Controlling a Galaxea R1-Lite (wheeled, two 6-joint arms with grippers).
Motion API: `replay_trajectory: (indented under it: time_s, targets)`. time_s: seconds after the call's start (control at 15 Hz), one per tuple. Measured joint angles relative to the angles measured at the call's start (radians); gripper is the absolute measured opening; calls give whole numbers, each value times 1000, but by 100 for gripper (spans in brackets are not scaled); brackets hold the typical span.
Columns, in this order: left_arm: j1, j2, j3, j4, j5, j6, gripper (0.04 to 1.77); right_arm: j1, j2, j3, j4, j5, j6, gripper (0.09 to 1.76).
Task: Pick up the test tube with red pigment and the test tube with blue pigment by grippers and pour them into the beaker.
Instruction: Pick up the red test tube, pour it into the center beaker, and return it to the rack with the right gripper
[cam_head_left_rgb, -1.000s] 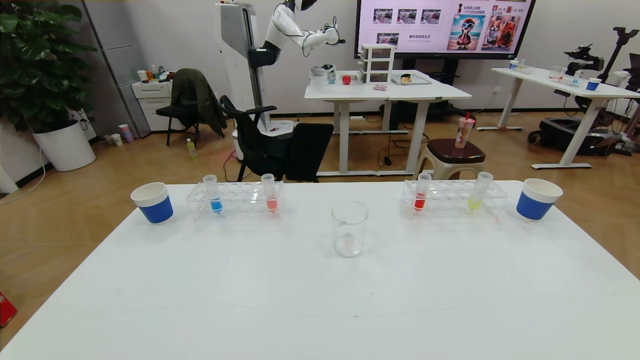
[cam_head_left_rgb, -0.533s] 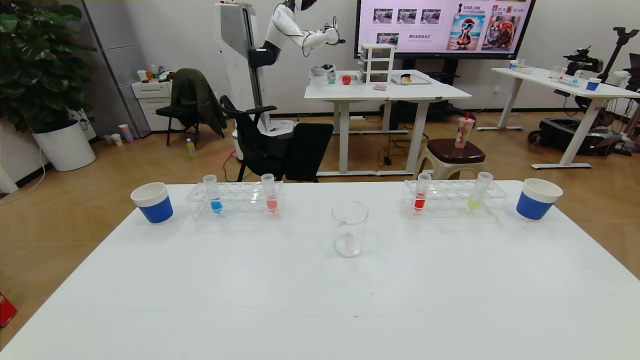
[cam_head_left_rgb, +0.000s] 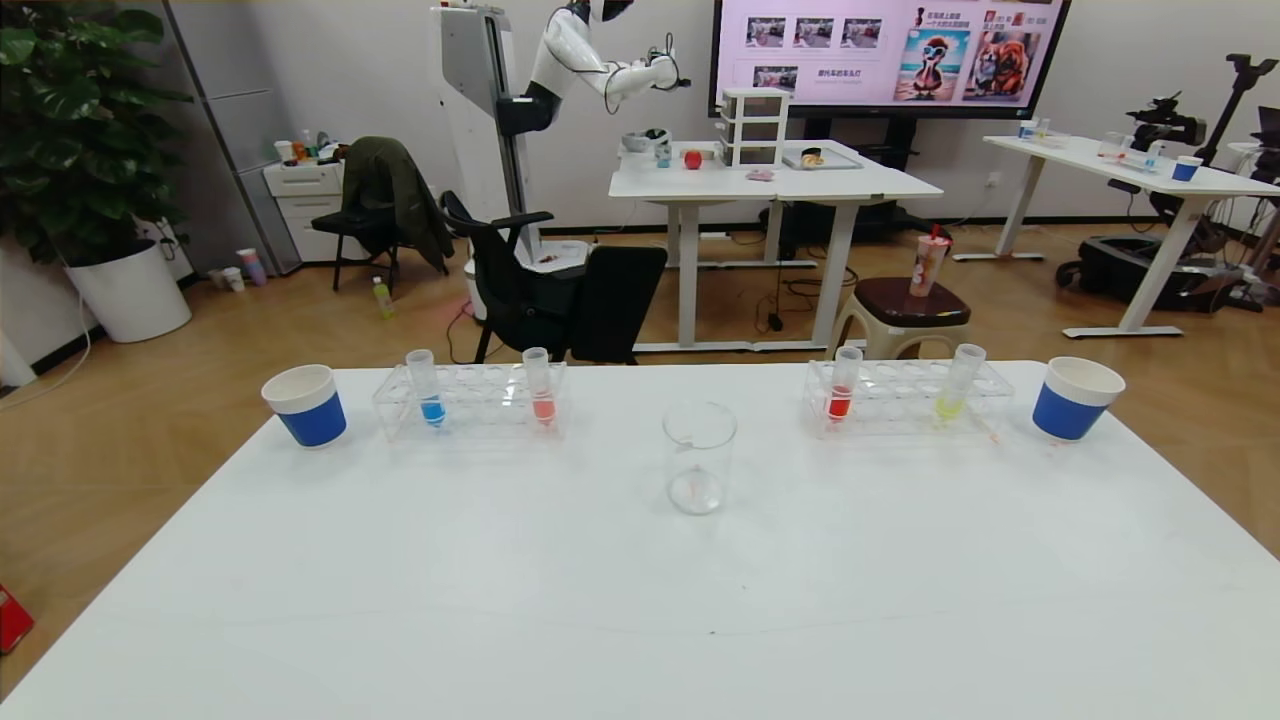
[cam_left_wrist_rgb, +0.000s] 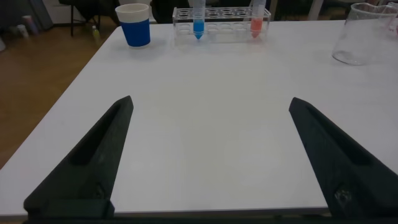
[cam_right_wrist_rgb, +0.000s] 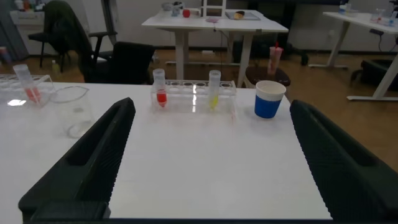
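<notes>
I see a white desk (cam_head_left_rgb: 560, 600) filling the lower part of the head view. Near the middle of it stands a clear beaker (cam_head_left_rgb: 699, 458), upright. Along the far edge on my left sits a clear rack (cam_head_left_rgb: 470, 402) directly on the desk, with a blue-banded paper cup (cam_head_left_rgb: 305, 404) just beside its outer end. Along the far edge on my right sits a second clear rack (cam_head_left_rgb: 908, 397), with another blue-banded paper cup (cam_head_left_rgb: 1075, 398) near its outer end. The beaker stands between the two racks and nearer to me than either, apart from both.
</notes>
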Motion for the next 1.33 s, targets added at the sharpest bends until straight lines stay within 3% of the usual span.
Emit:
replay_trajectory:
  time_s: [0.27,0.6,0.93,1.33]
  targets:
    - [0,0,0,0,0,0,175,77,401,-54,-347,-3,4,174]
    - [0,0,0,0,0,0,175,224,827,-155,-607,-50,9,174]
    - [0,0,0,0,0,0,175,266,1229,-205,-937,-96,9,174]
    - [0,0,0,0,0,0,175,289,1579,-384,-1043,-116,60,174]
